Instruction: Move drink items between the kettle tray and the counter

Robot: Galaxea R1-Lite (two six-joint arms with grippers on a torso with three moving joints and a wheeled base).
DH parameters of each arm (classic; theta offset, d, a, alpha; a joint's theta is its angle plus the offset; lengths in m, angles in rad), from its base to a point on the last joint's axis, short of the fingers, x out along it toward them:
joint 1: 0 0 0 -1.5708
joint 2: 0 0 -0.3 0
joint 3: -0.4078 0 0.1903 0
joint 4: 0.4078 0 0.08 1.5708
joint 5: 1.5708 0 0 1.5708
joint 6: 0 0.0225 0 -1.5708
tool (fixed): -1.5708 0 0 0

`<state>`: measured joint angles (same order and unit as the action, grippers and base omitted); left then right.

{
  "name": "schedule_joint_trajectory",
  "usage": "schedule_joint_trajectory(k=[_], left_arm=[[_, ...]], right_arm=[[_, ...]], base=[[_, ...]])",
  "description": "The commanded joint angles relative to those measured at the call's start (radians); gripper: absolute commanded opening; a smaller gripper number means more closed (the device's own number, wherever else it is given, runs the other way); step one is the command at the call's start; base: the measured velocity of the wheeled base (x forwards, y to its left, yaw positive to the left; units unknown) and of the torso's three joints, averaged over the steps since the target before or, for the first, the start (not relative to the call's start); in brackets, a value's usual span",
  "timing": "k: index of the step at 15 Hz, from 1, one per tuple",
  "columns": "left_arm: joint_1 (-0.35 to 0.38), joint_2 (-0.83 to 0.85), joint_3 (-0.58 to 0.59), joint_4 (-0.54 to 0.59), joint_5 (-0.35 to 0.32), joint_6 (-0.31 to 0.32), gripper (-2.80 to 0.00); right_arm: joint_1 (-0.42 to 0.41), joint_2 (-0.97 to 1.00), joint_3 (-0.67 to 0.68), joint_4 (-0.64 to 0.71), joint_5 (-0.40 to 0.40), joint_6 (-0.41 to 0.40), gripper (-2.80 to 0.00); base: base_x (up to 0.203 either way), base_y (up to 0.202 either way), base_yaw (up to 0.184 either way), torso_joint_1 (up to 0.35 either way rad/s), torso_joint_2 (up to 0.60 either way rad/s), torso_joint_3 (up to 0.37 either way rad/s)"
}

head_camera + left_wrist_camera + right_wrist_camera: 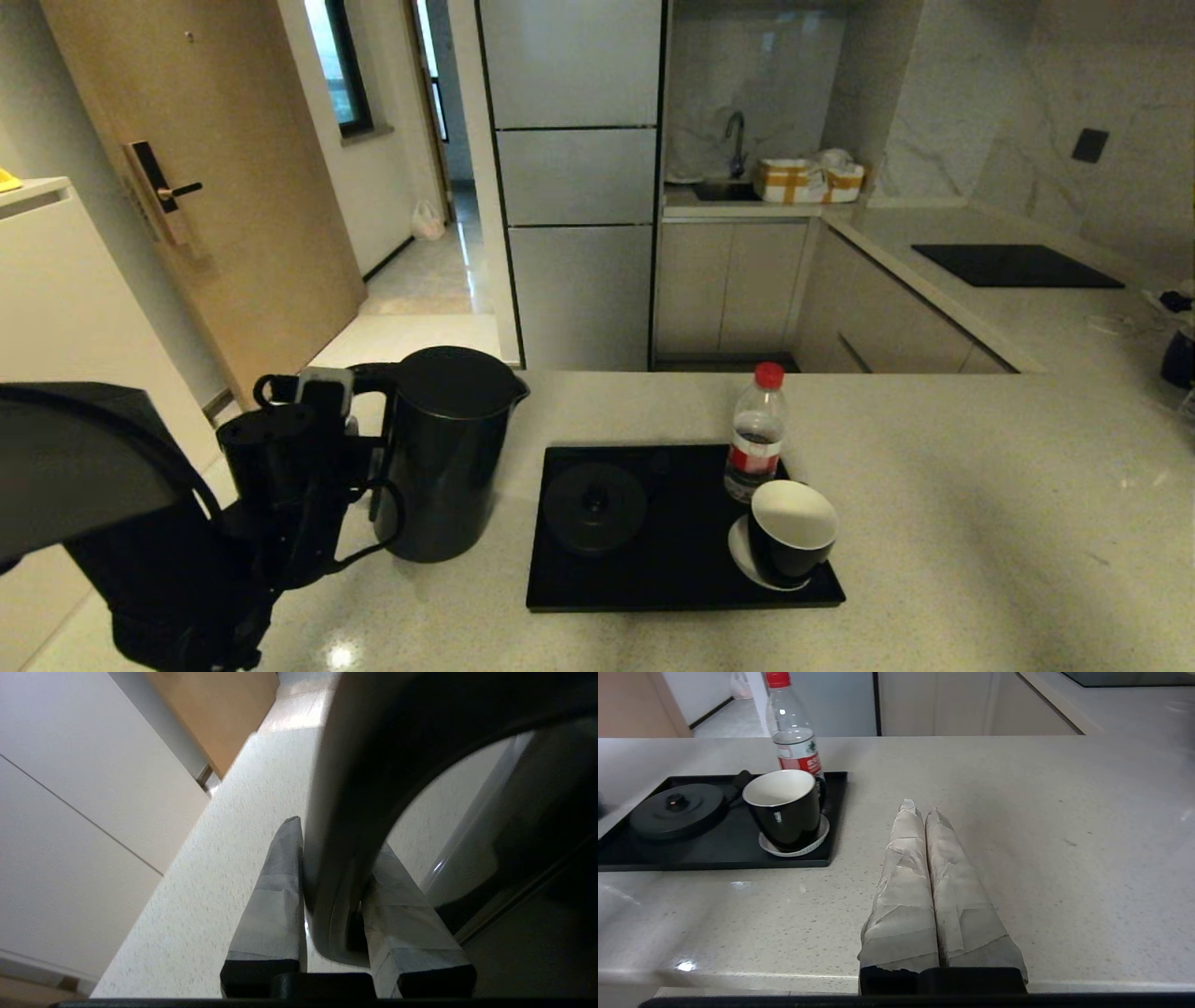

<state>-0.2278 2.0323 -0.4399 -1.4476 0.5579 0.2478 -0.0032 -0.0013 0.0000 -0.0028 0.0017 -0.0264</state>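
The tall black kettle (448,457) is being lifted off the beige counter (980,523), just left of the black kettle tray (681,579). My left gripper (327,387) is shut on the kettle's loop handle (355,788), one taped finger on each side. The tray's round kettle base (595,507) is bare. On the tray's right side stand the red-capped bottle (754,434) and the black cup (792,532), which sits on a white saucer (742,555). My right gripper (920,809) is shut and empty over the counter to the right of the tray, out of the head view.
The counter's left edge runs close beside the kettle, with floor and a white cabinet (65,299) beyond. A black cooktop panel (1016,265) lies on the far right counter. Taped boxes (808,179) sit by the sink, and a dark object (1178,355) is at the right edge.
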Motion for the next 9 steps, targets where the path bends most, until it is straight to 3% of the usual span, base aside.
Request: schedule_joint_trajectory(k=[1,4,9], left_arm=[[-0.031,-0.093,-0.035,0.062,0.007,-0.021,-2.8],[-0.146,-0.213,-0.163,0.267,0.037,-0.092,-2.8],[-0.229,-0.207,-0.257,0.345,0.071,-0.108,-2.8]], right_arm=[[0.0,0.0,0.0,0.0,0.0,0.0,-2.8],[0.0,0.0,0.0,0.0,0.0,0.0,-2.8],[0.0,0.0,0.0,0.0,0.0,-0.001,-2.8]], base=[[0.0,0.0,0.0,0.0,0.0,0.0],[0.0,0.0,0.0,0.0,0.0,0.0],[0.0,0.0,0.0,0.0,0.0,0.0]])
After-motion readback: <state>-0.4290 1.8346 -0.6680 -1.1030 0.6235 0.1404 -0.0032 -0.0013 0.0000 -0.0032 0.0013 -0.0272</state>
